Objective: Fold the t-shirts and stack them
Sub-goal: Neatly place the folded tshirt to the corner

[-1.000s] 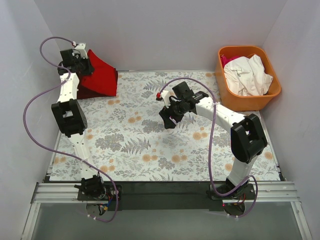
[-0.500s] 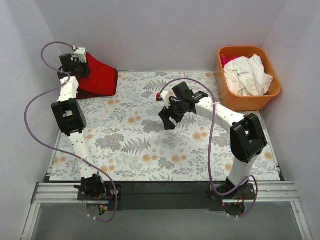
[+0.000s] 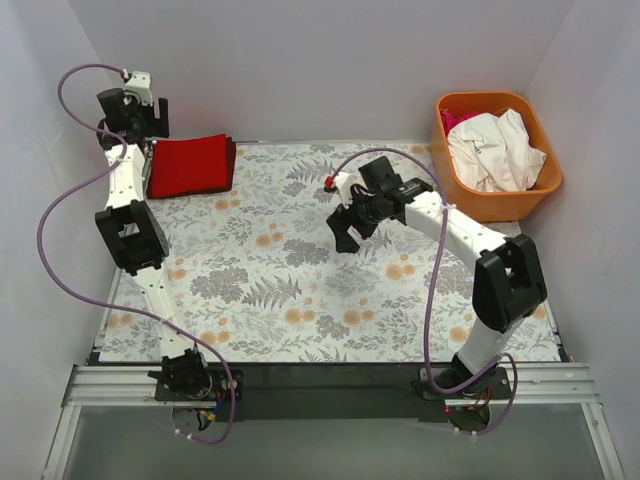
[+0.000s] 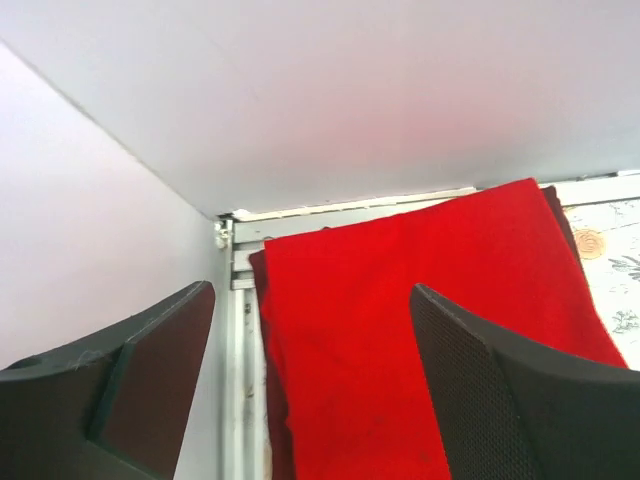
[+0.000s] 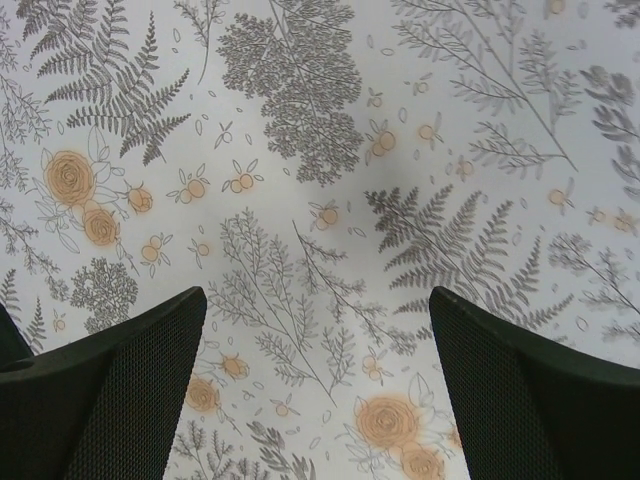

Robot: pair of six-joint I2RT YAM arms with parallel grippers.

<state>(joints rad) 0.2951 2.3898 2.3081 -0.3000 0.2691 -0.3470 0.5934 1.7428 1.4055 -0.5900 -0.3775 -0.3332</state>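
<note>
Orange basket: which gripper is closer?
Right. The right gripper hovers open over the floral mat, left of the orange basket; the left gripper is at the far-left back corner above the folded red t-shirt.

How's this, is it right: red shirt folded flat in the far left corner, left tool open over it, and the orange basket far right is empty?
Not empty: the top external view shows the orange basket holding crumpled white cloth and a bit of pink cloth. The red shirt and open left tool are as you said.
</note>
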